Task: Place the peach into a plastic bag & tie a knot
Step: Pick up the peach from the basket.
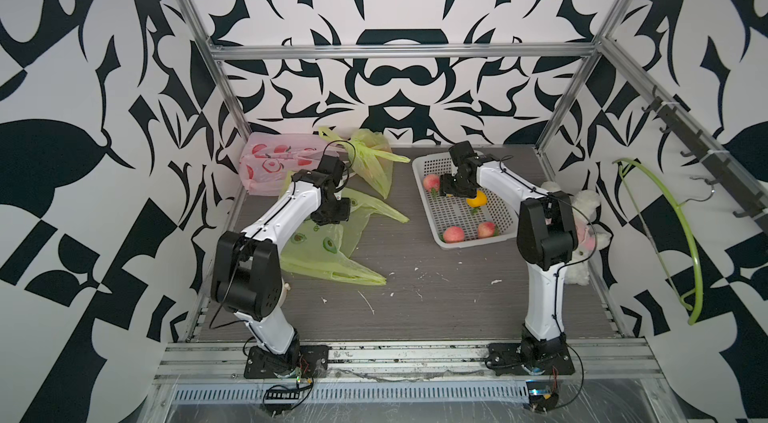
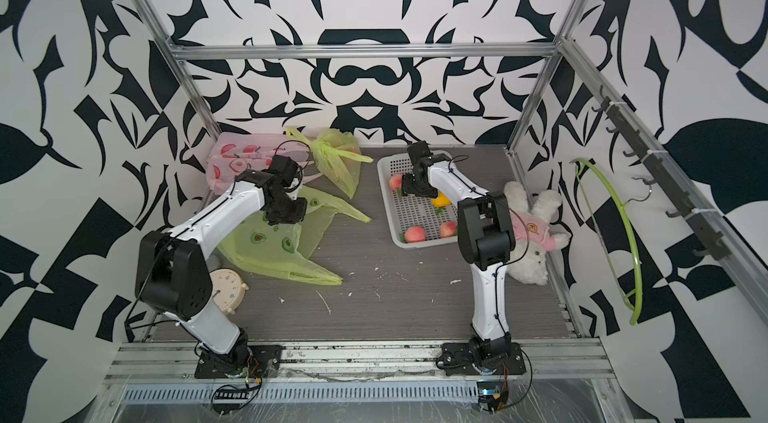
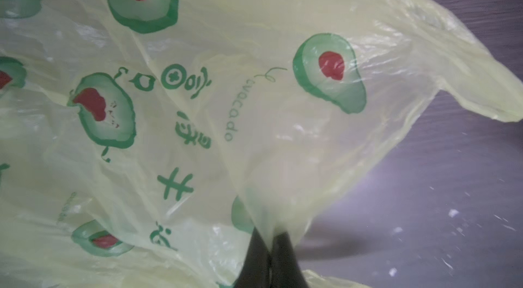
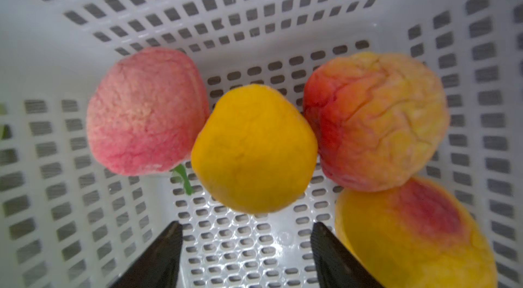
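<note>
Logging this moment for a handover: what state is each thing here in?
left gripper, shut on a fold of the avocado bag.
right gripper, open above the basket, holding nothing.
avocado bag, spread flat, handles untied, one fold pinched.
yellow peach, loose in the basket, ahead of the open jaws.
basket, holding loose peaches.
</note>
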Robot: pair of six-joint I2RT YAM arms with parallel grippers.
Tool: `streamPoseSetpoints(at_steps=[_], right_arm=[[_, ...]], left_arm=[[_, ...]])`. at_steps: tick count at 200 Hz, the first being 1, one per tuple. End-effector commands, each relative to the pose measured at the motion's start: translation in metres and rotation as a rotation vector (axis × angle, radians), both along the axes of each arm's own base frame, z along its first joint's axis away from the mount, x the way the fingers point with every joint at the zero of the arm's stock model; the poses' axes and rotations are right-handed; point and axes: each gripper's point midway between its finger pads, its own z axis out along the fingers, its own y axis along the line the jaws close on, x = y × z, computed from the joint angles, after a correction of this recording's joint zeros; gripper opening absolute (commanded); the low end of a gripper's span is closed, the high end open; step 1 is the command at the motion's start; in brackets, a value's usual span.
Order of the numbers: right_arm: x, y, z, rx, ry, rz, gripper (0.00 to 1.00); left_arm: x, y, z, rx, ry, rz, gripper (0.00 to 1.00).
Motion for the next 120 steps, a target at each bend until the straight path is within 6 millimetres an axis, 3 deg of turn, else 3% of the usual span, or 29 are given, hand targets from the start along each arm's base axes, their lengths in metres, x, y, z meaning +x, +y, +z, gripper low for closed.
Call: streamPoseSetpoints(at_steps=[1, 48, 75, 96, 120], right_arm=[[0.021, -0.003, 0.026, -0.016, -0.073, -0.024, 0.76], [0.039, 0.002, 0.010, -0.013, -0.032, -0.020, 0.76], [0.043, 0.004, 0.007, 0.003, -0.024, -0.014, 0.60], [0.039, 0.006, 0.018, 0.026, -0.037, -0.005, 0.50], [0.023, 0.010, 0.055, 0.090, -0.092, 0.014, 0.42]], left_arm=[[-0.027, -0.020, 0.024, -0.135, 0.056, -0.059, 0.00], [-0.038, -0.045, 0.063, -0.325, 0.018, -0.089, 0.00], [-0.035, -0.061, 0.078, -0.429, -0.004, -0.104, 0.00], [-0.030, -0.069, 0.082, -0.480, -0.002, -0.110, 0.00], [-0.022, -0.080, 0.089, -0.546, -0.012, -0.114, 0.00]])
